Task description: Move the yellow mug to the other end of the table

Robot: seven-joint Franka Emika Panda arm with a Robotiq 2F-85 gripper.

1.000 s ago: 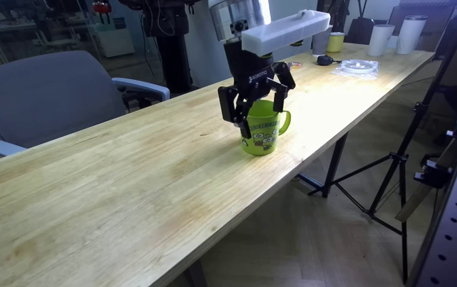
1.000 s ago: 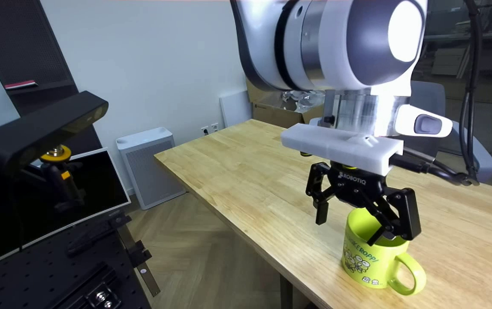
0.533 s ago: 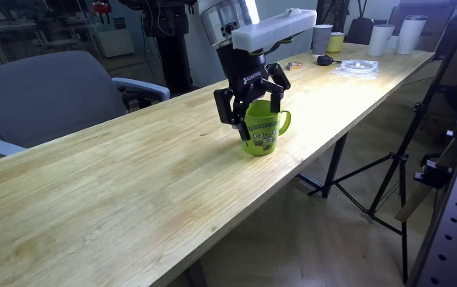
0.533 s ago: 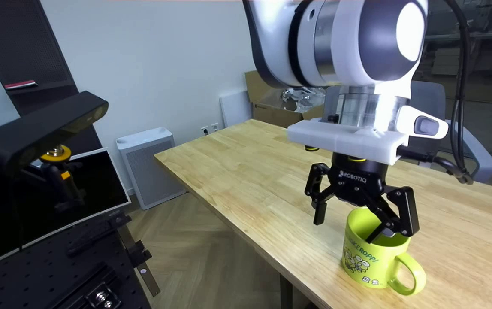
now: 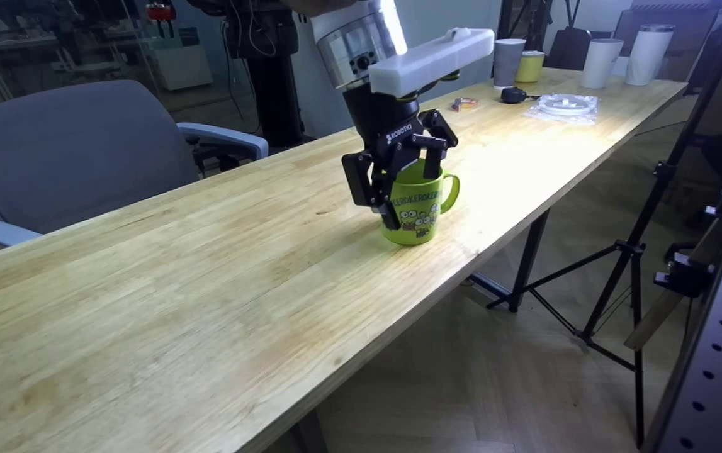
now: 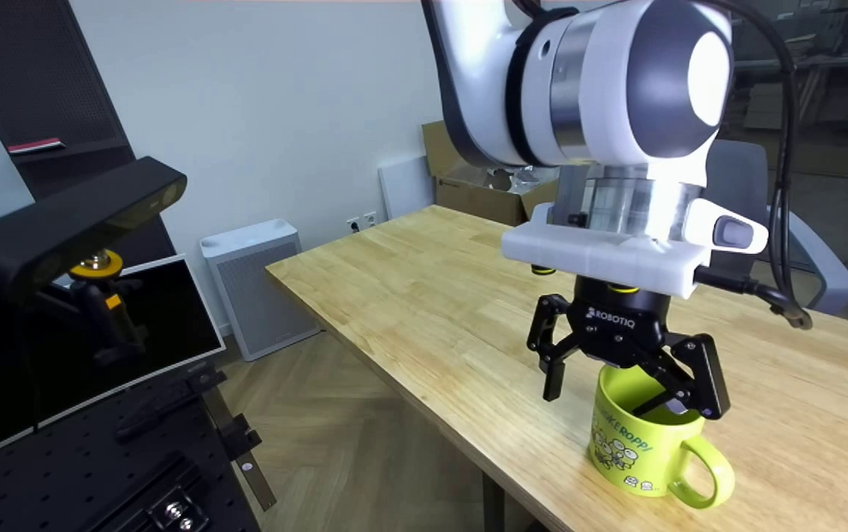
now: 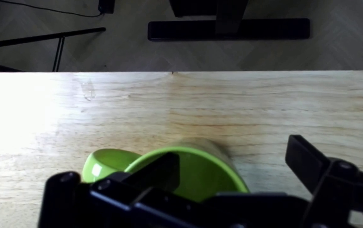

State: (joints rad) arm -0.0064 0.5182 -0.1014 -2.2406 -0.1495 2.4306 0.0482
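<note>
The yellow mug (image 5: 420, 229) is glossy lime-green with frog prints and stands upright on the light wood table (image 5: 197, 302), near its long edge. The mug also shows in an exterior view (image 6: 627, 462), its loop handle towards the lower right. My gripper (image 5: 412, 196) is open and low over the mug, also in an exterior view (image 6: 595, 406). In the wrist view my gripper (image 7: 232, 152) has one finger inside the mouth of the mug (image 7: 209, 171), near the handle side. The other finger is outside, beyond the opposite wall, apart from it. The lower mouth is hidden by the gripper.
At the table's far end stand a pale yellow cup (image 5: 529, 67), a grey cup (image 5: 507, 63), white containers (image 5: 601, 63) and a bagged white disc (image 5: 565, 106). A grey chair (image 5: 84, 151) and a black tripod (image 5: 625, 289) flank the table. A cardboard box (image 6: 475, 199) stands behind.
My gripper has shifted slightly and then come down a little, so its fingers sit lower around the mug's wall. It stays open. The mug has not moved.
</note>
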